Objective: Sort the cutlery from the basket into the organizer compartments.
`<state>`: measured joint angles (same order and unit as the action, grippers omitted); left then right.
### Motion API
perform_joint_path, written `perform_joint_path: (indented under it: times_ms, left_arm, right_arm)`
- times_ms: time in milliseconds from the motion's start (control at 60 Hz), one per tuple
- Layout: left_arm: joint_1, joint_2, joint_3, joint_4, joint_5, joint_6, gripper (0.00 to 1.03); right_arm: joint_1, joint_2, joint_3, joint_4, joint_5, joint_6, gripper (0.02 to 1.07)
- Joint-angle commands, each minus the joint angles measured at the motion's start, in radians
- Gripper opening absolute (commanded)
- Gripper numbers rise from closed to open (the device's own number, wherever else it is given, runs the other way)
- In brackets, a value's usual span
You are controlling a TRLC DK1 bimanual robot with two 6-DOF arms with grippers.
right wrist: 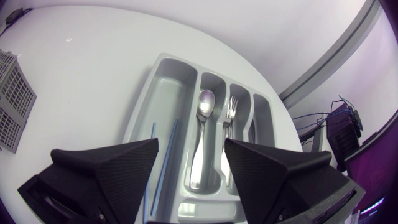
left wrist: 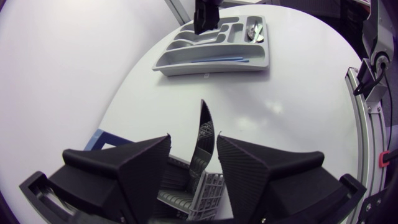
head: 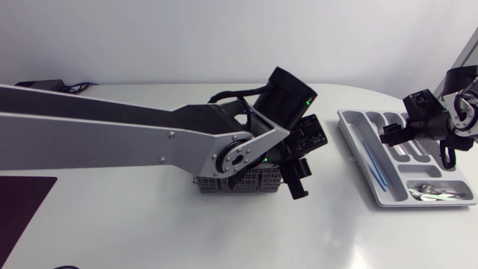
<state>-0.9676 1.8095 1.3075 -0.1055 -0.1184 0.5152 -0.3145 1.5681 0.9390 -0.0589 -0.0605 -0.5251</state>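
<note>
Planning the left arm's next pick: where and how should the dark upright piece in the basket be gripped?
Grip the dark piece on its upper end, clear above the basket, from above, one finger on each broad face: it stands upright between the left gripper's open fingers.

The tabletop (head: 149, 232) I work over is a plain white, matt surface. Its far right end is rounded (the curve shows best from my left wrist). The light on it is even and soft, leaving only faint grey shadows and a dull sheen. Behind it rises a bare, pale wall (head: 187, 37). At the tabletop's far left edge lies a small black box (head: 41, 84) with a blue cable (head: 81, 87) just beside it. A dark maroon rectangle (head: 22, 205) lies flat at the near left corner; mat or panel, I cannot tell. From my right wrist, a tiny dark speck (right wrist: 67, 40) shows on the white.
</note>
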Motion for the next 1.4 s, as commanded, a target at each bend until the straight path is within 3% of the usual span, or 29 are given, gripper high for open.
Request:
perform_joint_path:
  times_ms: [0, 167, 283, 783, 933, 1383]
  left_arm:
    - [-0.006, 0.016, -0.037, 0.01, -0.01, -0.03, 0.42]
    - [-0.002, 0.014, -0.044, 0.017, -0.01, -0.034, 0.28]
    - [0.0, -0.006, -0.053, 0.017, -0.018, -0.03, 0.25]
    - [0.006, -0.036, -0.088, 0.047, -0.05, -0.046, 0.25]
    - [-0.016, -0.035, -0.105, 0.098, -0.113, -0.043, 0.25]
    - [0.003, -0.049, -0.097, 0.107, -0.15, -0.069, 0.23]
  right_arm:
    - [0.023, -0.04, -0.034, 0.008, -0.009, -0.013, 0.79]
    - [0.04, -0.062, -0.049, 0.008, -0.009, -0.015, 0.79]
    - [0.045, -0.071, -0.054, 0.008, -0.009, -0.018, 0.79]
    - [0.068, -0.091, -0.068, 0.007, -0.002, -0.019, 0.79]
    - [0.068, -0.091, -0.069, 0.008, -0.002, -0.021, 0.79]
    - [0.072, -0.092, -0.077, 0.01, -0.002, -0.023, 0.79]
